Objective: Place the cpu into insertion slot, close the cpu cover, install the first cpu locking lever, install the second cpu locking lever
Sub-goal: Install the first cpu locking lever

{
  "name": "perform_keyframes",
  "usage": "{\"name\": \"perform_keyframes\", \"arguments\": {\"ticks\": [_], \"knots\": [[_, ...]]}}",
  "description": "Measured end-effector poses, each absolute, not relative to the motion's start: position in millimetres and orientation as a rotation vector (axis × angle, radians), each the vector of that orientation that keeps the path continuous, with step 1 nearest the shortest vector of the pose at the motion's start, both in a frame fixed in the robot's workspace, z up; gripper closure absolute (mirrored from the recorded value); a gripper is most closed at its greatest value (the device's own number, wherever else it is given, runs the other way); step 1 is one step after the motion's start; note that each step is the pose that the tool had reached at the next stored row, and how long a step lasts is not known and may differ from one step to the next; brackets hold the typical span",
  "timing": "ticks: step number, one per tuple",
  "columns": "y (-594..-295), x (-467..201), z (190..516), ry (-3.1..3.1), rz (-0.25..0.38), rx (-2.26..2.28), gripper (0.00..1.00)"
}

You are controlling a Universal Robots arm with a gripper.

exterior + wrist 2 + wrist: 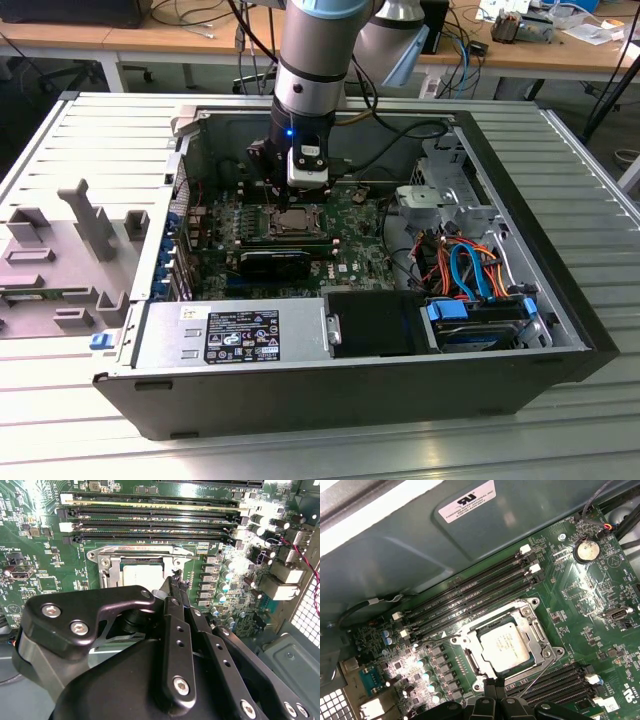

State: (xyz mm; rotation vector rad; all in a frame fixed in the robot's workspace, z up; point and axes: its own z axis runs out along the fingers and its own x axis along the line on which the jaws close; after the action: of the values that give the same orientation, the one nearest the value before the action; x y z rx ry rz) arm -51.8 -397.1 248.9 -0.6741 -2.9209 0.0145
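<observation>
The cpu point(504, 646) is a silver-topped square chip lying flat in the insertion slot point(292, 222) on the green motherboard. The silvery cpu cover point(536, 630) lies down around it, framing its top. A thin wire lever point(540, 672) slants away from one side of the socket, and another point(437, 639) sticks out on a memory-slot side. My gripper point(493, 689) hovers right at the socket's edge with its black fingertips together and nothing held. The second wrist view shows the gripper point(172, 582) beside the cpu point(142, 572) and the cover point(107, 562). In the exterior view the gripper point(288, 203) hangs just over the socket.
Long black memory slots point(470, 597) run along two opposite sides of the socket. A black card point(275, 262) sits in front of it, with the power supply point(230, 335) nearer still. Orange and blue cables point(465, 265) and a drive cage point(480, 320) fill the exterior view's right.
</observation>
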Motion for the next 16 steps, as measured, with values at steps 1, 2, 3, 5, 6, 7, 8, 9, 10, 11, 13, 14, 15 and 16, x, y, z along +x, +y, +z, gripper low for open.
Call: {"name": "perform_keyframes", "arguments": {"ticks": [1, 2, 3, 5, 6, 7, 8, 9, 10, 11, 13, 14, 15, 16], "knots": [[-397.1, -51.8, 248.9, -2.921, 0.015, -0.674, 0.89], [-397.1, -51.8, 248.9, -2.921, 0.014, -0.673, 0.89], [-397.1, -51.8, 248.9, -2.922, 0.014, -0.671, 0.89], [-397.1, -51.8, 248.8, -2.924, 0.013, -0.661, 0.89], [-397.1, -51.8, 248.8, -2.925, 0.012, -0.654, 0.89], [-397.1, -51.8, 248.8, -2.927, 0.012, -0.643, 0.89], [-397.1, -51.8, 248.9, -2.929, 0.012, -0.634, 0.89], [-397.2, -51.8, 248.9, -2.931, 0.012, -0.627, 0.89], [-397.1, -51.8, 248.9, -2.931, 0.012, -0.627, 0.89], [-397.1, -51.7, 248.9, -2.931, 0.011, -0.625, 0.89], [-397.0, -51.8, 248.9, -2.931, 0.010, -0.625, 0.89], [-397.0, -51.8, 248.9, -2.931, 0.010, -0.624, 0.89], [-397.0, -51.8, 248.8, -2.931, 0.010, -0.624, 0.89], [-397.0, -51.8, 248.9, -2.931, 0.010, -0.624, 0.89]]}}
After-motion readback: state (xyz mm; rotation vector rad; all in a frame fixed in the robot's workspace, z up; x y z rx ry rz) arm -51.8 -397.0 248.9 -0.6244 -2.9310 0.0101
